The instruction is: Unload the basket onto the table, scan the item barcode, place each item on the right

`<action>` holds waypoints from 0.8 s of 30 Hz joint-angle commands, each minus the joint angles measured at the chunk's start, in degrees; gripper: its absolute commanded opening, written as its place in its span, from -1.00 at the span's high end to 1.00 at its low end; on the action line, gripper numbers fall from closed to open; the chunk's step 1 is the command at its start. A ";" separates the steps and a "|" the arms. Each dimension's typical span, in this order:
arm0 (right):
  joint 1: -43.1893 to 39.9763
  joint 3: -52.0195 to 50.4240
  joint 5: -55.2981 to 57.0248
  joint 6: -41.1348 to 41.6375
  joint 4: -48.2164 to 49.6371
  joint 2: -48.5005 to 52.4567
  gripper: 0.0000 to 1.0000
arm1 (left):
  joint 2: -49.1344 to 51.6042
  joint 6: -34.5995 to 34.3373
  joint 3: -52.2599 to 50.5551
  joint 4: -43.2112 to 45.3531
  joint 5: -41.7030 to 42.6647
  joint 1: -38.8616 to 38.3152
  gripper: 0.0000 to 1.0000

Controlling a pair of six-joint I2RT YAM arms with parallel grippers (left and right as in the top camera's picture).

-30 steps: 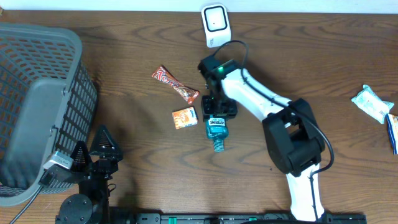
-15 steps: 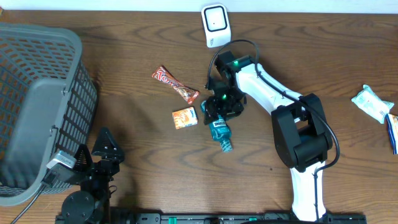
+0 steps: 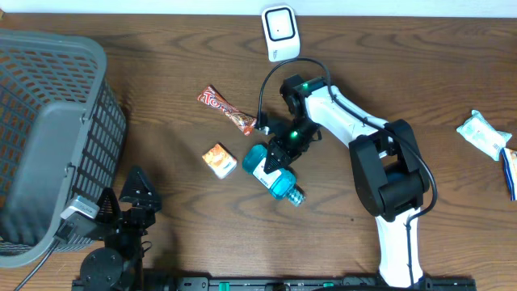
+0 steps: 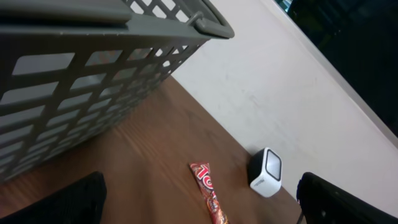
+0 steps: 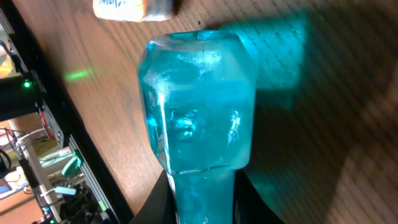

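Observation:
A teal mouthwash bottle point(image 3: 272, 176) with a white label hangs tilted just above the table's middle. My right gripper point(image 3: 280, 156) is shut on it. In the right wrist view the bottle point(image 5: 199, 106) fills the frame, and the right gripper point(image 5: 203, 208) has a dark finger pressed on each side of it. The white barcode scanner point(image 3: 279, 32) stands at the back edge, also visible as a white scanner point(image 4: 266, 172) in the left wrist view. My left gripper point(image 4: 199, 202) is open and holds nothing; its arm rests at the front left point(image 3: 129, 206).
A red candy bar point(image 3: 228, 111) and a small orange box point(image 3: 219, 159) lie left of the bottle. A grey mesh basket point(image 3: 48, 137) fills the left side. Wrapped packets point(image 3: 483, 133) lie at the far right edge.
My right gripper closed on the bottle and swung it leftward and down, tilting it. The orange box got pushed a little to the left. The left arm stayed still.

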 commanded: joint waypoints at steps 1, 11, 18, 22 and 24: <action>-0.28 -2.49 13.66 0.24 1.38 1.29 0.81 | -0.37 -0.31 -0.17 -0.92 -0.74 -0.31 -0.95; -0.28 -3.56 8.20 0.68 0.92 1.29 0.98 | -0.37 -0.31 -0.17 -2.58 -0.74 -0.31 -0.96; -0.44 -3.23 1.64 -0.15 0.70 1.27 0.98 | -0.37 -0.31 -0.17 -2.60 -0.74 -0.31 -0.96; -1.38 -3.23 -4.74 -2.73 0.22 1.27 0.98 | -0.37 -0.31 -0.17 -2.58 -0.74 -0.31 -0.96; -2.25 -3.23 -8.07 -4.44 -0.39 1.27 0.97 | -0.37 -0.31 -0.17 -2.58 -0.74 -0.31 -0.96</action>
